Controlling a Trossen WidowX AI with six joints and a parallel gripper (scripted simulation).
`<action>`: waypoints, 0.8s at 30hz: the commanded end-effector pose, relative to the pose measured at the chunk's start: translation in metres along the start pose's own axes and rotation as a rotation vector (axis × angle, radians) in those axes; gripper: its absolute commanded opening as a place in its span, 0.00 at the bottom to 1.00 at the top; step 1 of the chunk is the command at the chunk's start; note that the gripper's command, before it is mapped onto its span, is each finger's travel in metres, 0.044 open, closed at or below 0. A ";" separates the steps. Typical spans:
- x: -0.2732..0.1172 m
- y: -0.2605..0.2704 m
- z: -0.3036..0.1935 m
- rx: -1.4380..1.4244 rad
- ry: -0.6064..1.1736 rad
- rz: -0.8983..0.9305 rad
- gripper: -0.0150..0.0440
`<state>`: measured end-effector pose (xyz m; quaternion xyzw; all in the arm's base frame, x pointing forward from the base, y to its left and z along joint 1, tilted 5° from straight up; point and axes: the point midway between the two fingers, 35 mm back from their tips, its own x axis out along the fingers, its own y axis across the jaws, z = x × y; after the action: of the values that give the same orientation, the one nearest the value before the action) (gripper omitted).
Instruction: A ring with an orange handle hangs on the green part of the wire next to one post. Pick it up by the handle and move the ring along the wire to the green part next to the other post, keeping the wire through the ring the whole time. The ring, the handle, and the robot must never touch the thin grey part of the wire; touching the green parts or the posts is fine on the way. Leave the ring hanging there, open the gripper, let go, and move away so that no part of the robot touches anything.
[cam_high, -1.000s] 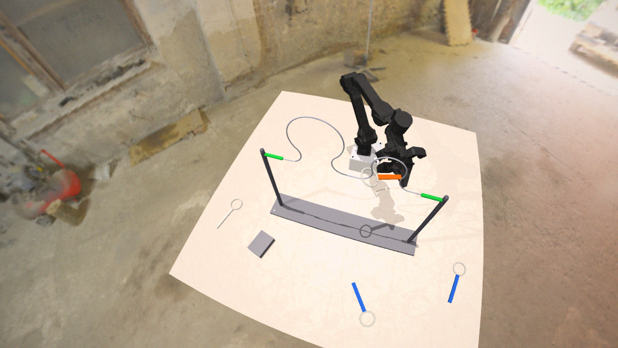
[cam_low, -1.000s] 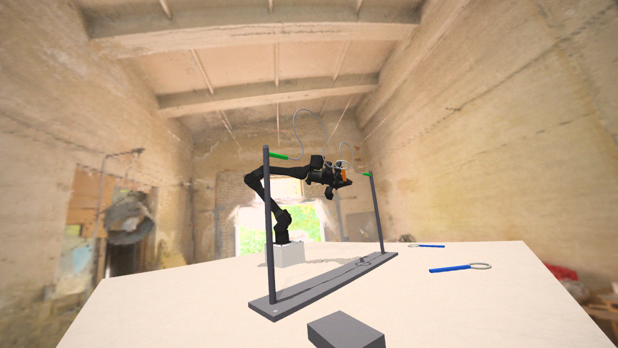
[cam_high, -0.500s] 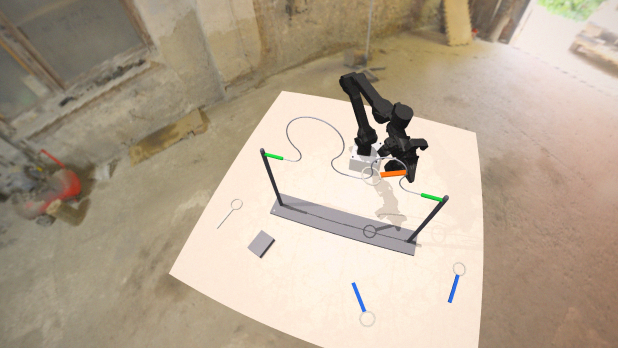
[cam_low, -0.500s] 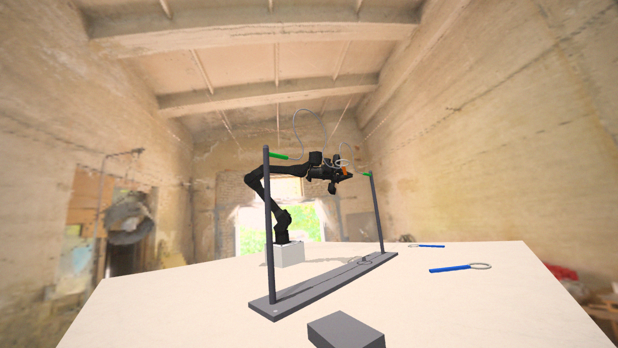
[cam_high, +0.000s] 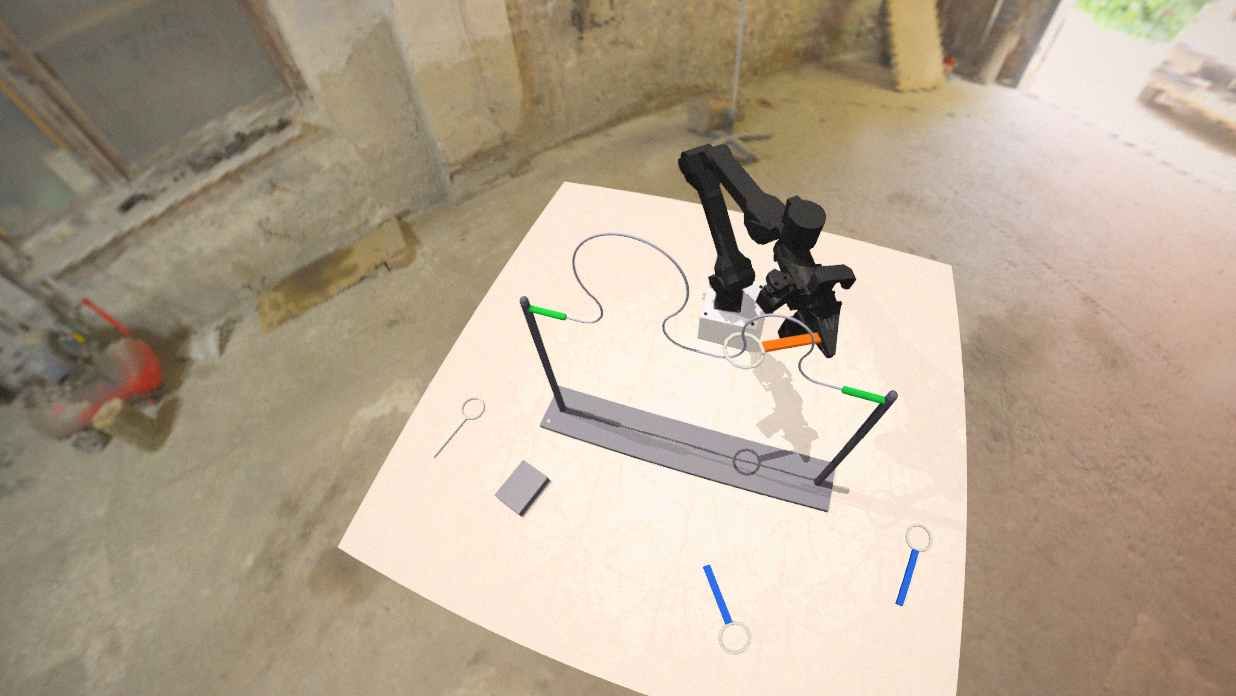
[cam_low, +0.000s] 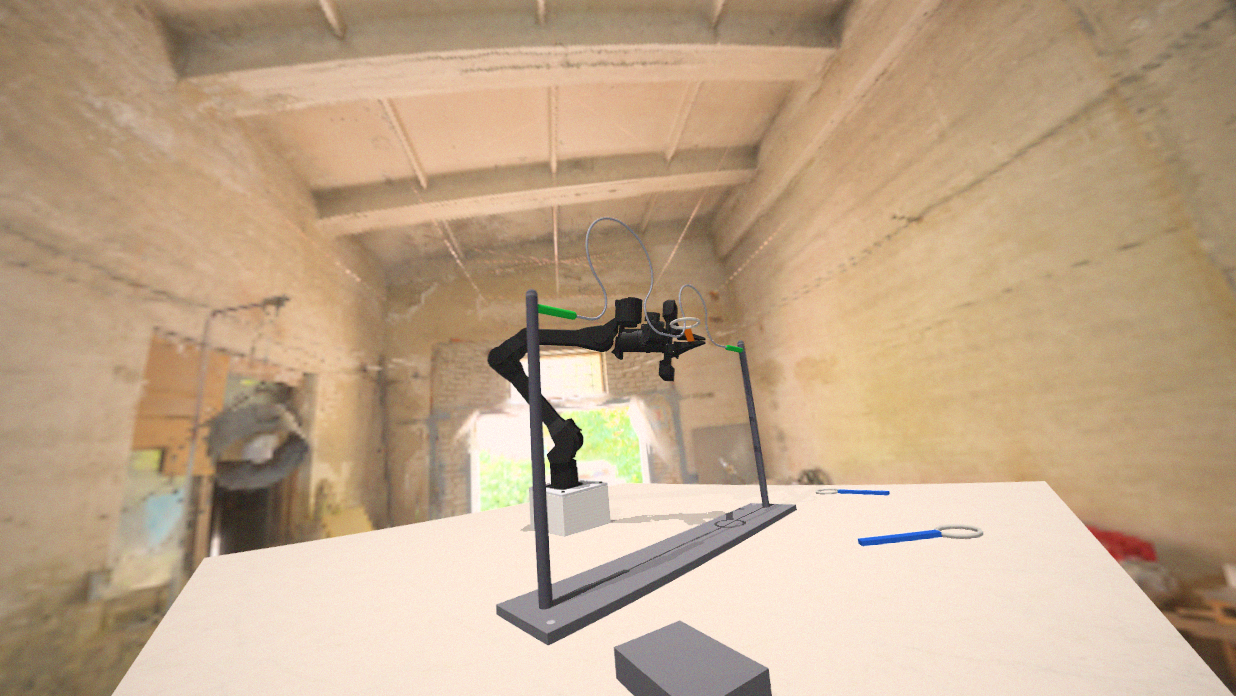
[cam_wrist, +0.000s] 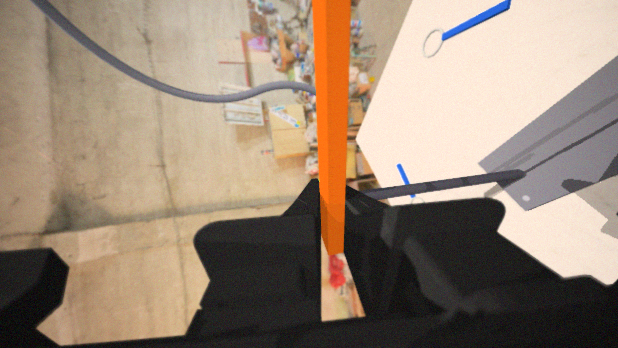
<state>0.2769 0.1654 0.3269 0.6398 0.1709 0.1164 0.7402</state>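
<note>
My gripper (cam_high: 824, 341) (cam_low: 702, 340) (cam_wrist: 321, 184) is shut on the orange handle (cam_high: 788, 342) (cam_low: 689, 335) (cam_wrist: 332, 100) near its free end. The pale ring (cam_high: 744, 367) (cam_low: 697, 321) is around the grey wire (cam_high: 612, 234) (cam_low: 610, 218) (cam_wrist: 205, 99) at the low stretch where the smaller hump begins. The handle points toward the right post and lies across the hump's opening in the top view; contact with the wire cannot be told. Green parts sit at the left post (cam_high: 547, 312) (cam_low: 556, 311) and right post (cam_high: 863, 395) (cam_low: 733, 348). The ring is outside the wrist view.
The posts (cam_high: 543, 354) (cam_high: 856, 439) (cam_low: 534, 449) (cam_low: 752, 423) stand on a grey base (cam_high: 691, 462) (cam_low: 622, 590). A grey block (cam_high: 522, 487) (cam_low: 691, 661), two blue-handled rings and a thin pale-handled ring lie on the table. The larger wire loop rises between the ring and the left post.
</note>
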 end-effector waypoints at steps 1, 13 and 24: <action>-0.002 0.012 0.001 0.033 0.006 0.033 0.00; -0.005 0.024 0.002 0.099 0.014 0.070 0.00; -0.007 0.034 0.003 0.151 0.020 0.099 0.00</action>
<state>0.2752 0.1657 0.3516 0.6915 0.1601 0.1366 0.6911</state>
